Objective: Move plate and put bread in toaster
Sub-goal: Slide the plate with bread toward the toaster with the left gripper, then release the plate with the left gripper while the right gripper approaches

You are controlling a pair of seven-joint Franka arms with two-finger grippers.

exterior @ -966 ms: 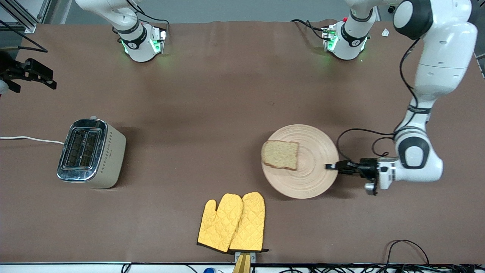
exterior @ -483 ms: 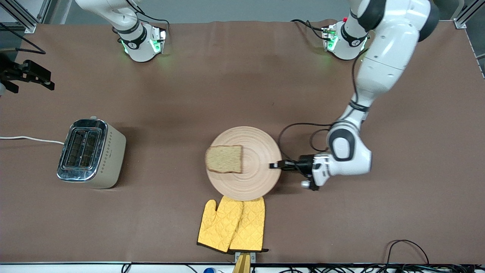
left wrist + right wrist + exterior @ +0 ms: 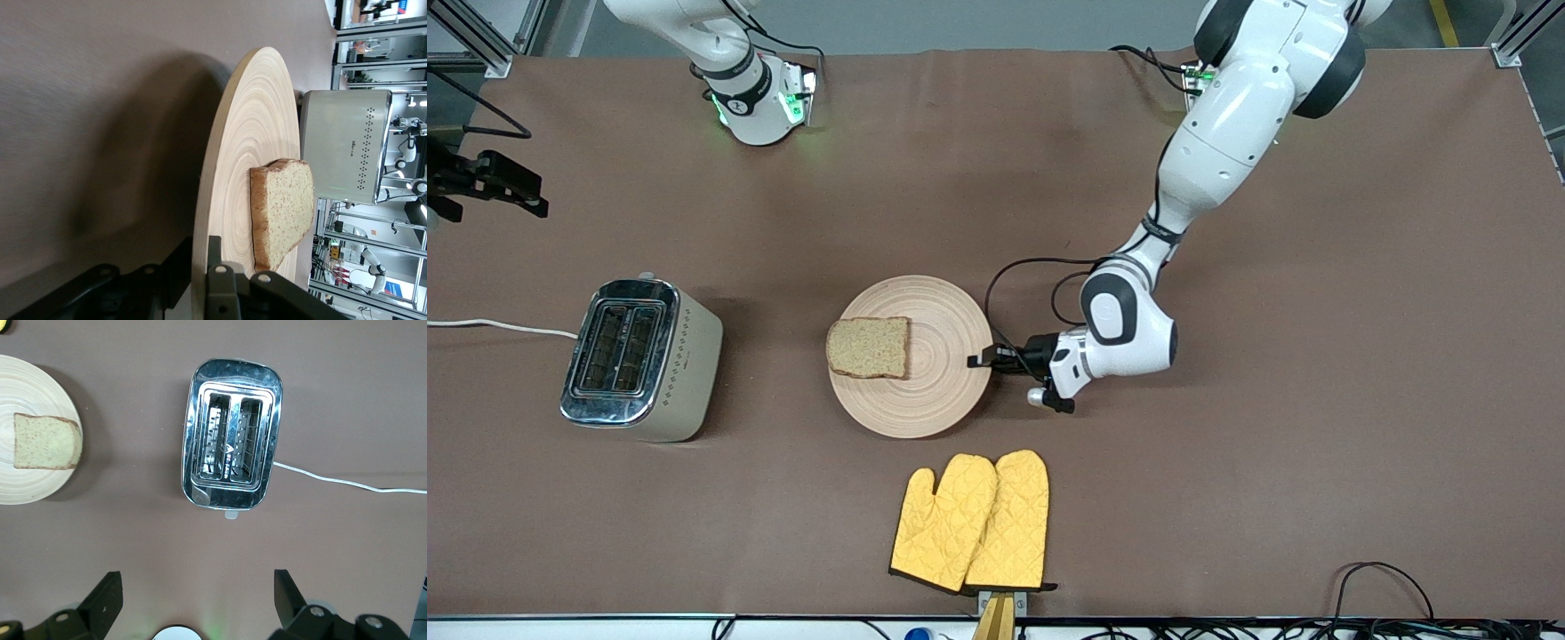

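The pale wooden plate [image 3: 925, 391] is held over mid-table with the brown bread slice [image 3: 869, 347] on its half toward the toaster. My left gripper [image 3: 980, 360] is shut on the plate's rim at the side toward the left arm's end; in the left wrist view the plate's edge [image 3: 207, 200] sits between its fingers, with the bread [image 3: 288, 207] on top. The cream and chrome toaster [image 3: 640, 357] stands toward the right arm's end, both slots empty. My right gripper [image 3: 489, 178] is open and empty, high over the table near the toaster [image 3: 232, 433]; the plate [image 3: 40, 487] and bread [image 3: 45, 441] show there too.
A pair of yellow oven mitts [image 3: 974, 523] lies near the front edge, nearer the front camera than the plate. The toaster's white cord [image 3: 498, 325] runs off the right arm's end. Black cables [image 3: 1383, 587] lie at the front corner toward the left arm's end.
My left gripper has carried the plate with the bread from the left arm's side toward the toaster, now mid-table. The right gripper has barely shifted.
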